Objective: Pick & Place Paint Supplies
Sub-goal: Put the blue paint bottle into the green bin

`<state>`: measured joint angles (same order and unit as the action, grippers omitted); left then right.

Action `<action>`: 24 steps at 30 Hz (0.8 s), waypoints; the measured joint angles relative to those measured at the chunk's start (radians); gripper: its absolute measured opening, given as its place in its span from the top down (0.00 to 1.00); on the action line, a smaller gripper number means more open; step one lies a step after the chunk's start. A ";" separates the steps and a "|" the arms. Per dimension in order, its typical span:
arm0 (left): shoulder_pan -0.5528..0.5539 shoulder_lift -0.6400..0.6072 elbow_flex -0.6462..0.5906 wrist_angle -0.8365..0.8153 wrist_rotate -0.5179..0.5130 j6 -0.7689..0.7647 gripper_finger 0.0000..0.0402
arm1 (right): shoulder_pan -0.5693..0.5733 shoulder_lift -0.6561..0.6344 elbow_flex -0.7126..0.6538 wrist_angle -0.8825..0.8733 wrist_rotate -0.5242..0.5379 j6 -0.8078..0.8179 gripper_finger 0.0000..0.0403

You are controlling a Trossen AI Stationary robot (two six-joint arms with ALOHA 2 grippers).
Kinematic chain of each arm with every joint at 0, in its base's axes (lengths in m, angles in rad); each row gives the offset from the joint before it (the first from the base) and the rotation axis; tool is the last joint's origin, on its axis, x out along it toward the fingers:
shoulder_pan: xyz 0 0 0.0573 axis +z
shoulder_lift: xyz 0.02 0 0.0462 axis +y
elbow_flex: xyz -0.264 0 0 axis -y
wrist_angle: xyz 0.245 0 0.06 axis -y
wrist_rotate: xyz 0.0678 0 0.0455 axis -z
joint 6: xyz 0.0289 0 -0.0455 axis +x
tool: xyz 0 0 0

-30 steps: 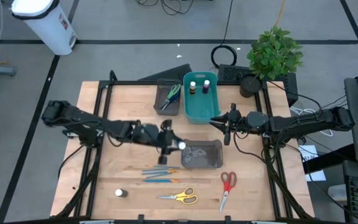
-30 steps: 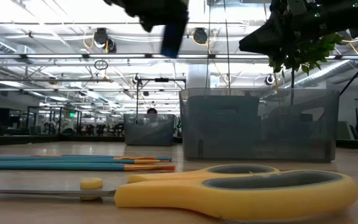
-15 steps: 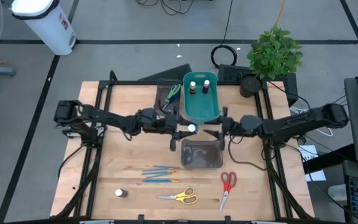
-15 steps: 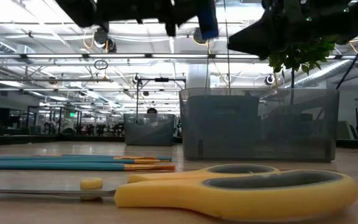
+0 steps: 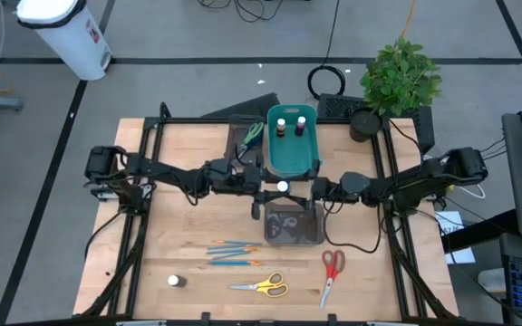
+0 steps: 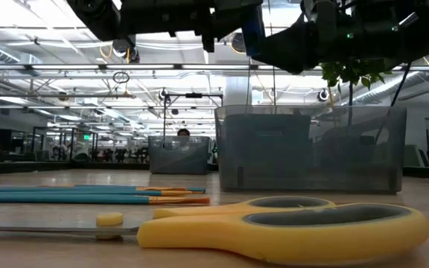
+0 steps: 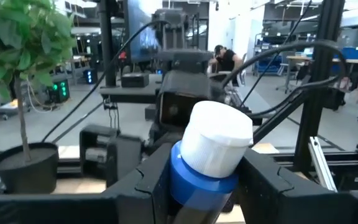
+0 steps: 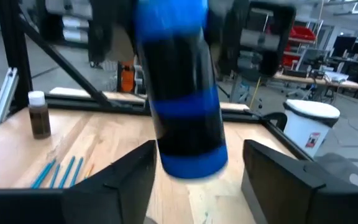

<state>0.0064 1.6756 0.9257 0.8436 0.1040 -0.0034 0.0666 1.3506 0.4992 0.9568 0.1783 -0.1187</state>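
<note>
Since a second ago, both arms have drawn together above the table's middle. The left tool [image 5: 275,188] grips a blue paint bottle [image 5: 282,187] with a white cap, held over the near edge of the teal bin [image 5: 294,154]. The right tool [image 5: 313,187] faces it, fingers spread, just beside the bottle. The bottle's long axis runs upright between the two tools, cap at the top. Its lower part hangs below the left fingers. A dark tray [image 5: 294,226] lies just below; brushes [image 5: 234,253] and scissors [image 5: 262,286] rest nearer the front.

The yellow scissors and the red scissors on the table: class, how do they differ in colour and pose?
The yellow scissors have yellow handles; the red scissors have red ones. The yellow pair lies crosswise with its blades towards the left arm's side; the red pair lies lengthwise, handles towards the trays. Both lie flat on the table, untouched.
</note>
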 joint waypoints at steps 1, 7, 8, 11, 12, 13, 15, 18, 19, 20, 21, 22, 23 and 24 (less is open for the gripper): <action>0.002 0.000 0.000 -0.006 -0.004 -0.004 0.65 | 0.000 0.000 0.000 0.003 0.000 0.001 0.47; 0.001 0.000 0.000 -0.011 -0.034 -0.010 0.65 | 0.001 0.000 0.000 -0.001 -0.003 0.000 0.65; 0.000 0.000 0.000 -0.011 -0.034 -0.011 0.65 | 0.001 0.000 0.000 -0.001 -0.013 -0.001 0.68; 0.000 0.000 0.000 -0.011 -0.037 -0.021 0.65 | 0.000 0.000 0.000 0.001 -0.032 -0.002 0.74; 0.000 0.000 0.000 -0.011 -0.037 -0.027 0.65 | 0.000 0.000 0.000 0.001 -0.034 0.000 0.75; 0.000 0.000 0.000 -0.011 -0.037 -0.032 0.65 | 0.000 0.000 0.000 0.001 -0.036 0.001 0.75; 0.000 0.000 0.000 -0.011 -0.037 -0.033 0.63 | 0.000 0.000 0.000 0.001 -0.040 0.001 0.76; 0.000 0.000 0.000 -0.008 -0.038 -0.032 0.54 | 0.000 0.000 0.000 0.001 -0.049 0.005 0.77; -0.002 -0.001 0.000 -0.008 -0.048 -0.029 0.49 | 0.000 0.000 0.000 0.001 -0.053 0.006 0.77; -0.003 -0.014 0.000 -0.026 -0.061 -0.027 0.45 | 0.000 0.000 0.000 0.001 -0.053 0.005 0.77; -0.003 -0.034 -0.001 -0.058 -0.072 -0.016 0.41 | 0.000 0.000 0.000 0.002 -0.053 0.006 0.77; -0.002 -0.056 -0.001 -0.076 -0.076 0.003 0.36 | 0.000 0.000 0.000 0.005 -0.053 0.006 0.77; -0.001 -0.085 0.000 -0.105 -0.079 0.028 0.32 | 0.000 -0.001 0.000 0.010 -0.052 0.008 0.77; 0.000 -0.117 0.000 -0.151 -0.081 0.051 0.29 | 0.000 -0.004 0.000 0.010 -0.050 0.012 0.77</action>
<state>0.0063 1.5583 0.9253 0.6929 0.0235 0.0473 0.0669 1.3463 0.4995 0.9673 0.1281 -0.1066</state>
